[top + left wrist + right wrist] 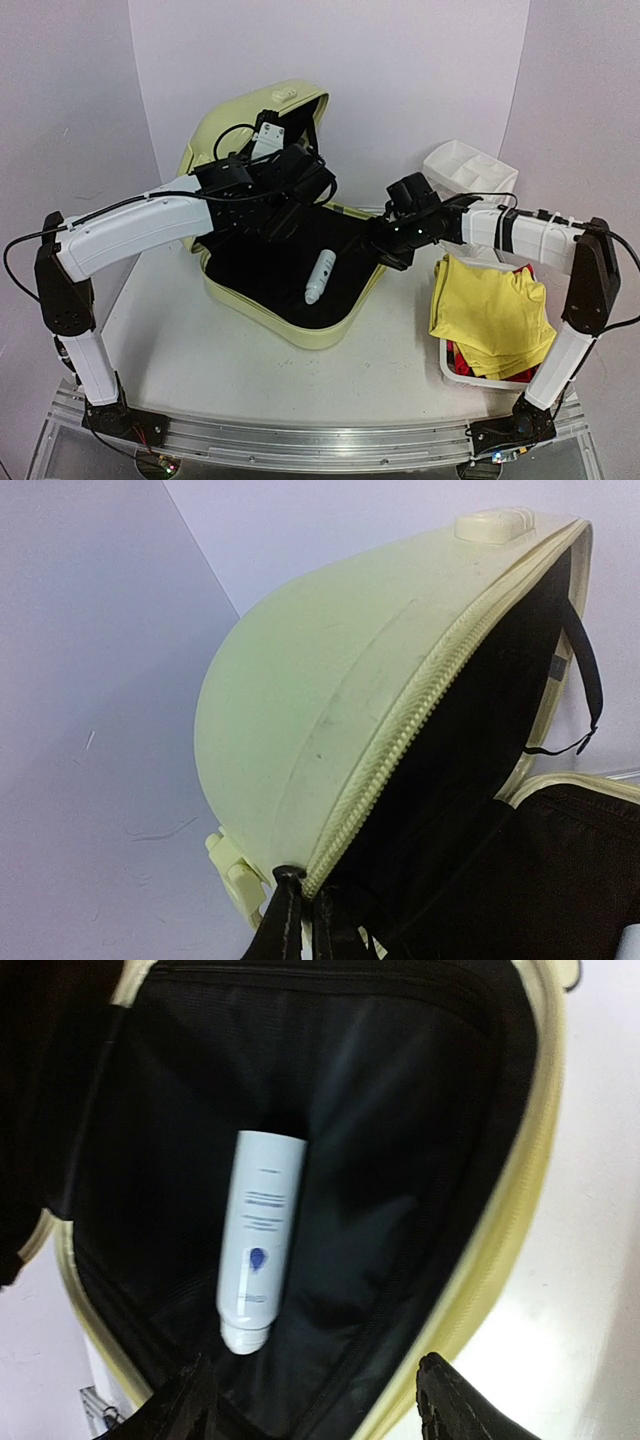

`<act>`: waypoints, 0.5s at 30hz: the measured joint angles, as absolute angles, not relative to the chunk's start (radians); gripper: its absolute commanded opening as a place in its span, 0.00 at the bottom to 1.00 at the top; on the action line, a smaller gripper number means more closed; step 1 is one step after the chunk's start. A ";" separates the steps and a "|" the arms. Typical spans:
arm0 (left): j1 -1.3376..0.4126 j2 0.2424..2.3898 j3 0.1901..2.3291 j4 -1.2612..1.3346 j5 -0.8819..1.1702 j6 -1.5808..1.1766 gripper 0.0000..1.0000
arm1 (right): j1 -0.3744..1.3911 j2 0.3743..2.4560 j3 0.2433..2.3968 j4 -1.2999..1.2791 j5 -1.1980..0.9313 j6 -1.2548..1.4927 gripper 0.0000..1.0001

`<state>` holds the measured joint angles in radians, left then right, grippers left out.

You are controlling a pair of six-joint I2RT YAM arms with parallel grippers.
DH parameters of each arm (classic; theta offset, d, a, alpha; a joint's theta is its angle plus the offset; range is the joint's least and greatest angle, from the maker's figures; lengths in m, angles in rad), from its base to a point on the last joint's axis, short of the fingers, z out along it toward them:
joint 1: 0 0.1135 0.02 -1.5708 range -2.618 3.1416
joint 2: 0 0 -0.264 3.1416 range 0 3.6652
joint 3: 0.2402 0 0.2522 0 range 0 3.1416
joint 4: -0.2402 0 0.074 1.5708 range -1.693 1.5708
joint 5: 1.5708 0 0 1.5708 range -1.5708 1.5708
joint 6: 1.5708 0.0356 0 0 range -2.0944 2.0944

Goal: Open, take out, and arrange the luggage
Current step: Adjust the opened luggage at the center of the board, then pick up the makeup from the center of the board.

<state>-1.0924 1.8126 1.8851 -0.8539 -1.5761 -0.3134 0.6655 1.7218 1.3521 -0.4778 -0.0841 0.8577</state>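
Observation:
The pale yellow-green luggage [300, 325] lies open on the table, its lid [320, 670] propped upright at the back. My left gripper [264, 127] is shut on the lid's zipper rim [400, 735]; its two black fingers [283, 920] pinch that edge at the bottom of the left wrist view. My right gripper [388, 252] hovers open over the right edge of the lower shell [520, 1210], nothing between its fingers [455, 1405]. A white tube [258, 1240] with a blue mark lies on the black lining [270, 265] inside the shell.
A white basket [455, 372] at the right holds a folded yellow cloth [490, 305] over something red. A white drawer organizer [465, 165] stands at the back right. A black strap [585, 670] hangs inside the lid.

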 measured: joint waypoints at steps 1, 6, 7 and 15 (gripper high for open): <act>-1.093 1.814 1.885 -0.854 -1.576 -0.314 0.04 | 0.665 1.722 1.361 -0.477 -0.095 0.860 0.68; -1.092 1.814 1.885 -0.854 -1.576 -0.315 0.04 | 0.666 1.800 1.460 -0.458 -0.179 0.876 0.68; -1.092 1.814 1.885 -0.854 -1.576 -0.315 0.04 | 0.666 1.832 1.486 -0.450 -0.192 0.881 0.69; -1.092 1.813 1.882 -0.854 -1.576 -0.322 0.05 | 0.677 2.092 1.650 -0.463 -0.213 0.938 0.72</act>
